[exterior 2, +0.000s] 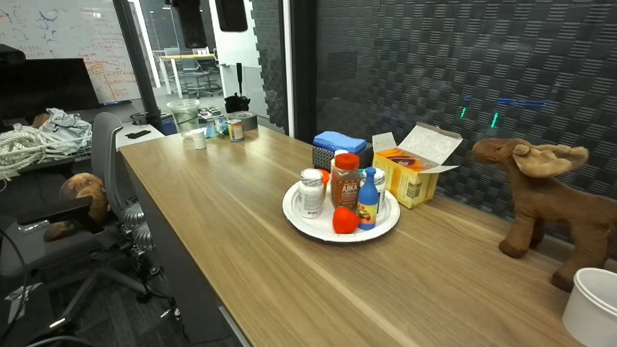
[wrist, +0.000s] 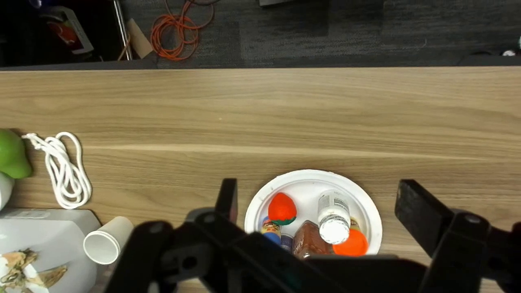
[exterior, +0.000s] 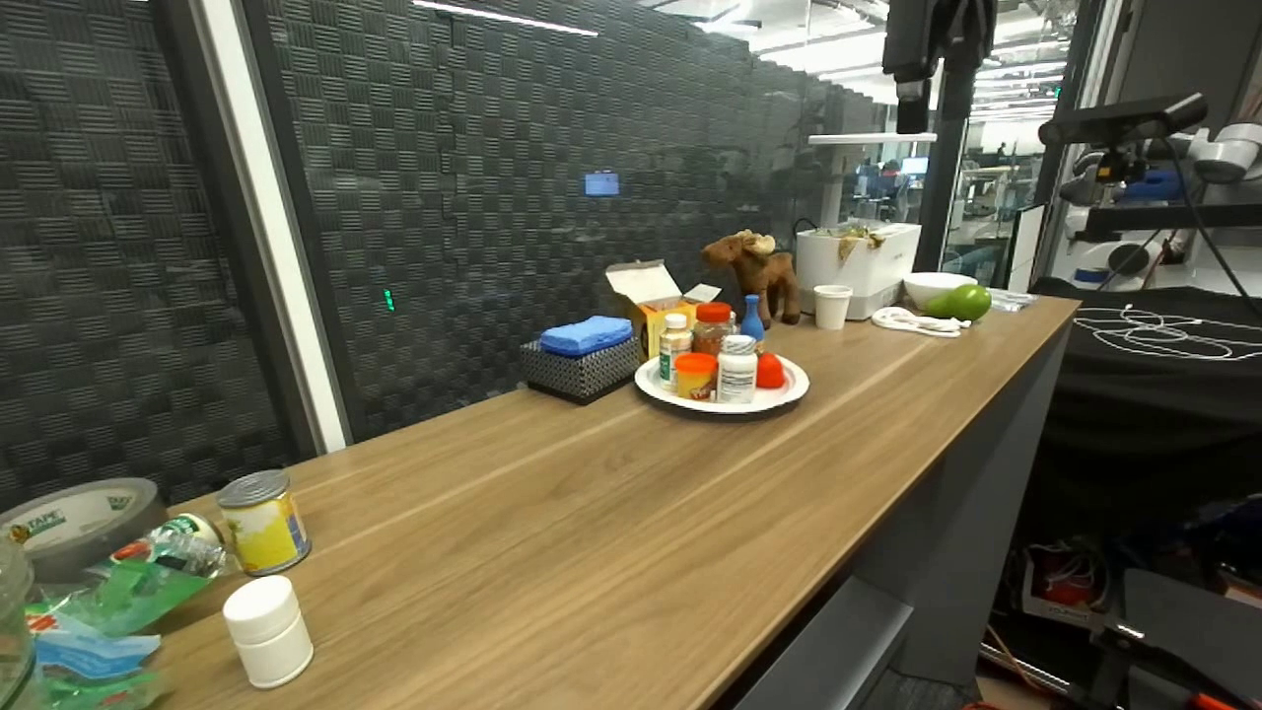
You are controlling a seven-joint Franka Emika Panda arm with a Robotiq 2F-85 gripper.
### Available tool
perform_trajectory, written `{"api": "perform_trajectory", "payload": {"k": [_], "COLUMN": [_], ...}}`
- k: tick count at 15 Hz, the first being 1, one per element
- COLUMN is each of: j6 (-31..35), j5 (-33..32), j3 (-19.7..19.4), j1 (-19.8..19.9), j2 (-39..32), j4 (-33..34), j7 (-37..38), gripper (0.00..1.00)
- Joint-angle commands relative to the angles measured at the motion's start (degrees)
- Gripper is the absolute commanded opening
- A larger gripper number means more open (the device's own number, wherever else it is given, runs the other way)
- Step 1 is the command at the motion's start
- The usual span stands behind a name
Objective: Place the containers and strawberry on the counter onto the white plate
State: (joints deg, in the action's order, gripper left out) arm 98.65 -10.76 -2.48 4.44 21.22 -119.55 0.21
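A crowded white plate

The strawberry lies on the plate, just beside a blue bottle. Also on the plate stand a red-lidded spice jar, a white pill bottle, an orange-lidded tub and a green-labelled bottle. Higher than the plate, the gripper hangs with fingers spread wide, holding nothing. Just beside the plate, an open yellow box stands on the counter; farther from the plate is a stuffed moose.

open lane along bare front of counter, containers crowd white plate, yellow box and plush moose block the back side
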Motion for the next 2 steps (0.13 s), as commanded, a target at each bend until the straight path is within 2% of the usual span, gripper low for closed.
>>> {"api": "perform_trajectory", "payload": {"k": [1, 2], "j6": [-0.1, -0.1], "j5": [-0.1, 0.0], "j3": [-0.2, -0.2], "j1": [-0.2, -0.3], "j2": [-0.1, -0.2], "j4": [0.0, -0.1], "j7": [0.0, 0.0], "gripper": [1.0, 1.0]}}
